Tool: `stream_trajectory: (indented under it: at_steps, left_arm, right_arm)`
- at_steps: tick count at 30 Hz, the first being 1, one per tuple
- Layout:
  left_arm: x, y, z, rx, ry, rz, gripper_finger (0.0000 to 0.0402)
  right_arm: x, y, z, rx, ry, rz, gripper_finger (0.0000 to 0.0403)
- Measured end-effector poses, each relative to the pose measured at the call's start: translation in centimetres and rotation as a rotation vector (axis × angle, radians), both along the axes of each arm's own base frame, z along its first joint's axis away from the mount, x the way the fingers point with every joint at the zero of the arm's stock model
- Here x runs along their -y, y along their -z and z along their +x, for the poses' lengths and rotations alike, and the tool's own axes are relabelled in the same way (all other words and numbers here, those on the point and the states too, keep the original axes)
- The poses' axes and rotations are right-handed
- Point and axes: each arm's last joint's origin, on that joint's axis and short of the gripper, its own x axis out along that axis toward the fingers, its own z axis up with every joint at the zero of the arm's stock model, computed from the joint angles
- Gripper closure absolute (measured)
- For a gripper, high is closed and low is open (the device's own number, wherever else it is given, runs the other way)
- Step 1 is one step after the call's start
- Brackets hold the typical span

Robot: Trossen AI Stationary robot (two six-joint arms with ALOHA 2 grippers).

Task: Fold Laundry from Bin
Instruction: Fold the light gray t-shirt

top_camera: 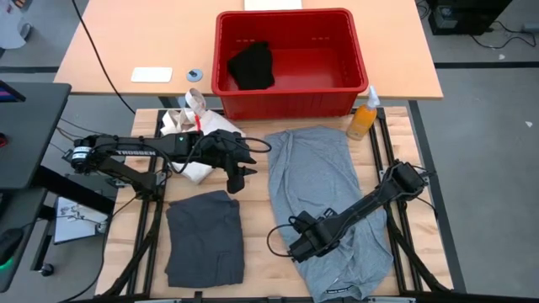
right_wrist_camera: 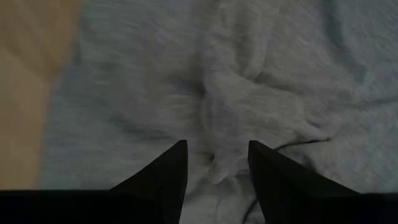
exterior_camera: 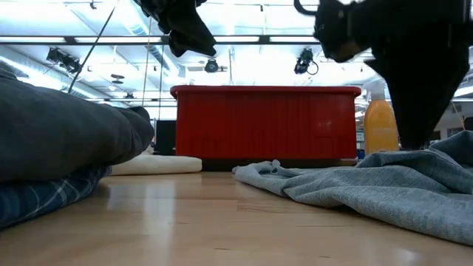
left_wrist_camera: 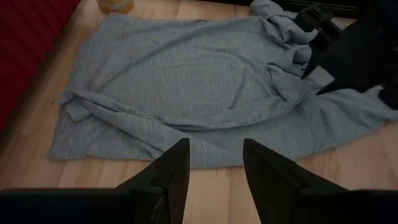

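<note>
bin [top_camera: 290, 101]: red plastic, smooth with a slight sheen
table [exterior_camera: 222, 222]: pale wood planks, smooth, faintly glossy
light grey garment [top_camera: 333, 202]: soft knit cloth, matt, creased
charcoal garment [top_camera: 205, 238]: matt cloth, folded flat
black garment [top_camera: 253, 66]: matt cloth
spray bottle [top_camera: 362, 119]: orange translucent plastic, shiny
left gripper [left_wrist_camera: 214, 163]: fingers matt black plastic
right gripper [right_wrist_camera: 216, 163]: fingers matt black

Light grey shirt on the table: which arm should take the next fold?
Probably right. The right gripper hangs open directly over the light grey cotton shirt, while the left gripper, open, sits beside its edge.
</note>
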Motion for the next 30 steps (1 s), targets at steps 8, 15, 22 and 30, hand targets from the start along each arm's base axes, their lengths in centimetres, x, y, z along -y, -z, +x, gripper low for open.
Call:
stream_trajectory:
  at_steps: [8,15,22,30]
  left_arm:
    - [0.0,0.0,0.0,0.000,0.000,0.000,0.0249]
    - [0.0,0.0,0.0,0.000,0.005,0.008,0.0249]
    - [0.0,0.0,0.0,-0.001,0.007,0.012,0.0249]
    - [0.0,0.0,0.0,0.000,0.009,0.015,0.0249]
  right_arm:
    - [0.3,1.4,-0.6,-0.027,-0.010,-0.008,0.0235]
    - [0.8,2.6,-0.4,-0.005,-0.025,0.016,0.0314]
    - [0.7,1.0,-0.9,0.010,-0.007,0.081,0.0381]
    - [0.2,-4.1,-3.6,0.094,0.175,0.156,0.0395]
